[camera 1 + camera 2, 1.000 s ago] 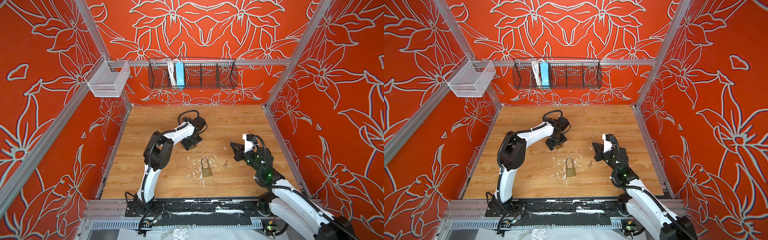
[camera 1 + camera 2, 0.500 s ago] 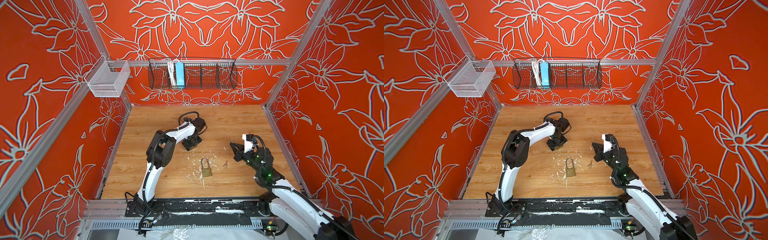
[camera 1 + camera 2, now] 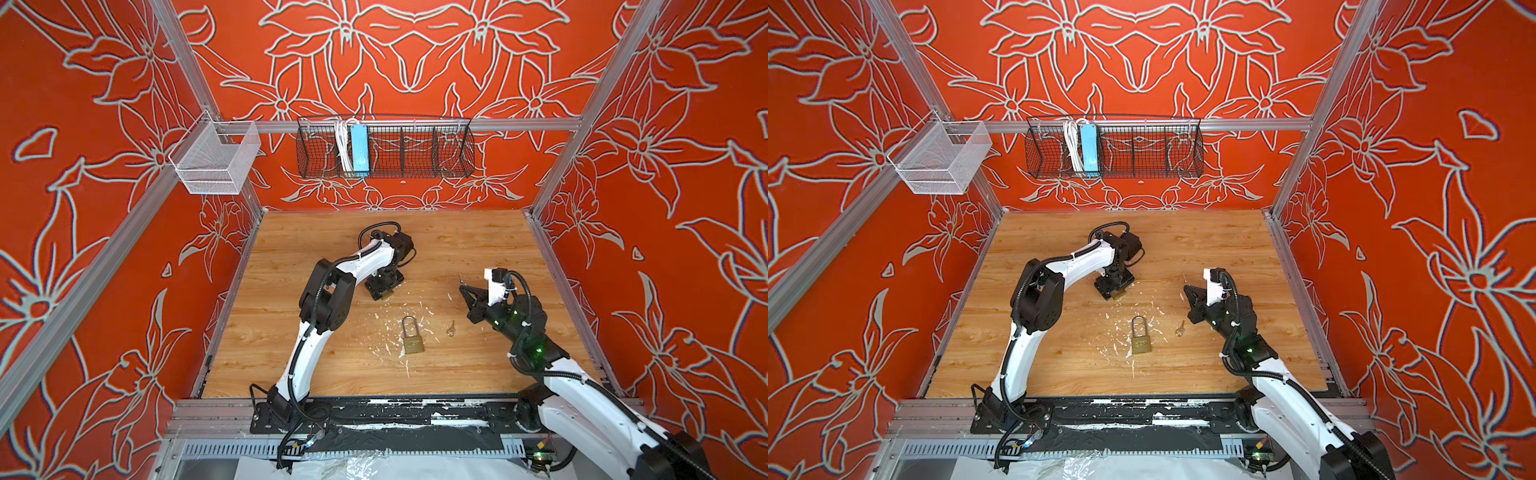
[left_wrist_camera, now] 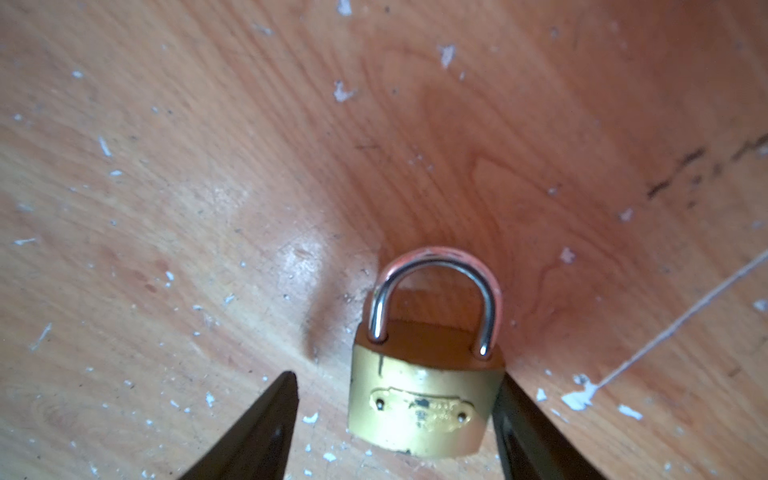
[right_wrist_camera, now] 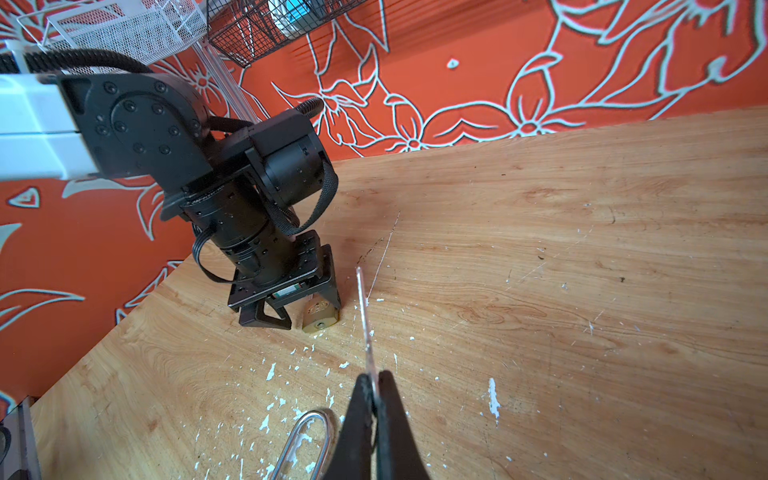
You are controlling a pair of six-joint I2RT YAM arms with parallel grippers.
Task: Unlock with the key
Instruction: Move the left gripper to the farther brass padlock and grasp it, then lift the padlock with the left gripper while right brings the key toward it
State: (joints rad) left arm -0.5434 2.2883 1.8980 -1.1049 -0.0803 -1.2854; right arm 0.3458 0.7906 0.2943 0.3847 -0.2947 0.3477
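A small brass padlock (image 4: 424, 407) with a short shackle lies flat on the wooden table (image 3: 478, 249). It shows at the back middle in both top views (image 3: 388, 294) (image 3: 1120, 295). My left gripper (image 4: 397, 382) points down over it, open, with the padlock body between the fingers. One finger (image 4: 523, 424) touches the body's side and the other finger (image 4: 266, 419) stands apart. My right gripper (image 5: 376, 376) hovers to the right (image 3: 463, 287), shut on a thin silver key (image 5: 363, 307) seen edge-on, blade sticking out from the fingertips.
A second brass padlock (image 3: 412, 343) (image 3: 1141, 343) with a long shackle (image 5: 309, 436) lies at mid-table. A small loose key (image 3: 451, 329) lies just right of it. White paint flecks dot the wood. A black wire basket (image 3: 386, 145) and a white one (image 3: 216, 160) hang on the walls.
The left gripper's fingers have narrowed a little around the small padlock, and the left arm's elbow has shifted slightly. The right arm and its key have not moved.
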